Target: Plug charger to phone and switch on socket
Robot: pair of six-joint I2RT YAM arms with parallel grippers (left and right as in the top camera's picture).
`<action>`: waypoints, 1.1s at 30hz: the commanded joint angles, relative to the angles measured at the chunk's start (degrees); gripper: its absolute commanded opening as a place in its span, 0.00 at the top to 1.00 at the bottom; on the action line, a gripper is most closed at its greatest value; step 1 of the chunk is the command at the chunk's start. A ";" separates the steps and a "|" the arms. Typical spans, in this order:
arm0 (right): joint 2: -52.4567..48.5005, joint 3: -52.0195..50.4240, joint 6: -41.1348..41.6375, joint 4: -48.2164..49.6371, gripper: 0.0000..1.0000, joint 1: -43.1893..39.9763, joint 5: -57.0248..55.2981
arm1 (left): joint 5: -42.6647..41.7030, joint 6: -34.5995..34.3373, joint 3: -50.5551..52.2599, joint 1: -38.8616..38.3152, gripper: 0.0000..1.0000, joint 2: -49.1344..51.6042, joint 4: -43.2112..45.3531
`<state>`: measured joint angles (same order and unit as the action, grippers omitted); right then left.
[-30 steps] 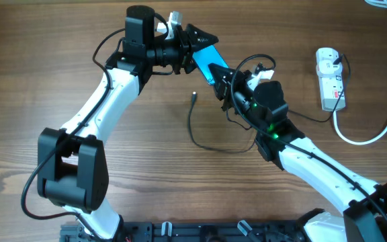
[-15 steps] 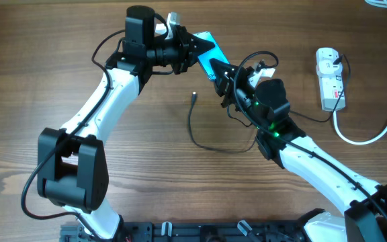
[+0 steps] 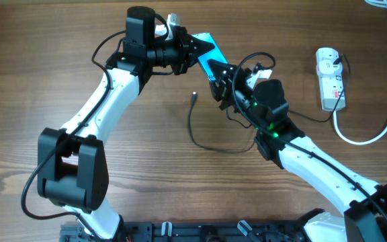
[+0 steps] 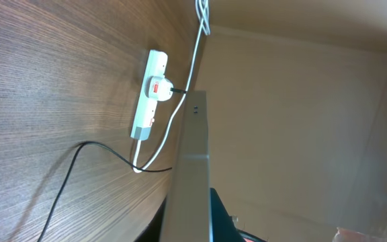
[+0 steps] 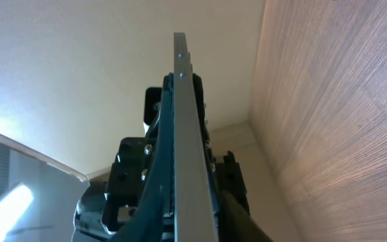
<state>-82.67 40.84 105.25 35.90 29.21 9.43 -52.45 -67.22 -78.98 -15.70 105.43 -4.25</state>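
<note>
Hanging above the desk (image 3: 46, 54), toward the far middle, the phone (image 3: 211, 59) is held at its far-left end and tilted, teal screen partly showing from overhead. Left gripper (image 3: 192, 46) is clamped on its far-left end; right gripper (image 3: 220, 77) is opening at its near-right end. Both wrist views show the phone edge-on as a thin pale strip (image 4: 192, 168) (image 5: 187, 134), running straight out from each camera. The charger (image 3: 200, 142) lies loose on the desk just near of the phone, not touching it. Its connector (image 3: 193, 96) rests to the left of the right gripper, and the cable loops nearward and then right, passing under the right arm. The socket (image 3: 329, 79) sits well apart at the far right, flat on the desk, with a black plug (image 3: 340, 62) seated in it and a thick white cord (image 3: 368, 138) curving off toward the right edge. The left wrist view picks up the socket (image 4: 150, 101) with its red mark, and the black cable (image 4: 93, 151) trailing across the wood.
</note>
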 commanded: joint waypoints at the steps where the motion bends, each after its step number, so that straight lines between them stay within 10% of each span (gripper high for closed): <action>1: -0.07 0.57 0.15 0.00 0.58 0.15 1.09 | -0.37 4.50 -0.90 -0.26 0.96 -1.29 -0.02; 8: -0.07 0.57 -7.32 -6.64 0.44 -1.11 1.16 | 1.18 17.11 -0.85 2.62 0.96 -1.29 -12.02; 21: -0.04 0.57 -48.98 -26.16 0.23 -5.68 10.54 | -10.80 39.56 -0.85 12.76 0.96 -1.29 -24.81; 33: 2.38 0.59 -69.77 -42.40 0.27 -8.44 16.11 | -23.17 68.46 -0.85 17.25 0.96 -1.29 -49.83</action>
<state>-82.56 40.97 40.73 -4.78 22.76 24.62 -72.10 -11.40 -79.24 1.19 105.41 -50.09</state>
